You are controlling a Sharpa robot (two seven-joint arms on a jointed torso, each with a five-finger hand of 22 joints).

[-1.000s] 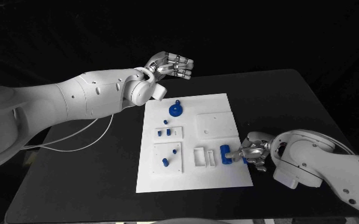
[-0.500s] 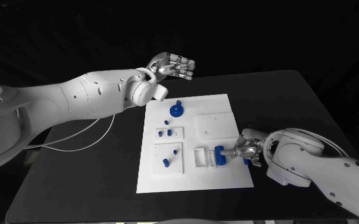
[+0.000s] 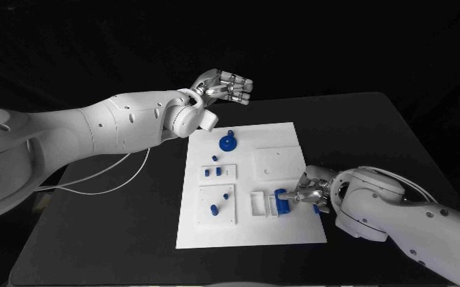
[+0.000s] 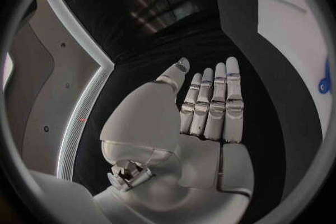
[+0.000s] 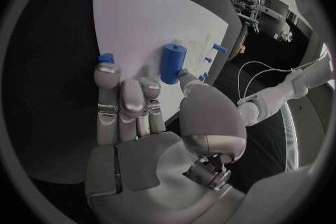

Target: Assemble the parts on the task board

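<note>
The white task board (image 3: 257, 230) lies in the middle of the black table. My right hand (image 3: 310, 194) sits low at the board's right edge and touches a blue cylinder (image 3: 281, 200) with its thumb beside a white bracket (image 3: 258, 202). In the right wrist view the blue cylinder (image 5: 172, 63) lies on the board (image 5: 147, 17) at the fingertips of my right hand (image 5: 143, 106). A small blue piece (image 5: 106, 58) lies just past them. My left hand (image 3: 223, 89) is raised beyond the board's far edge, fingers straight and apart, holding nothing; it appears flat and empty (image 4: 203, 115) in the left wrist view.
A blue disc with a knob (image 3: 227, 143) lies near the board's far end. Small blue pegs (image 3: 213, 170) stand in the left-hand plates, and a raised white square plate (image 3: 276, 161) sits mid-board. A thin white cable (image 3: 96, 175) runs across the table's left side.
My right hand has moved a little to the left over the board, pushing the blue cylinder along. My left hand has stayed raised and hardly moved.
</note>
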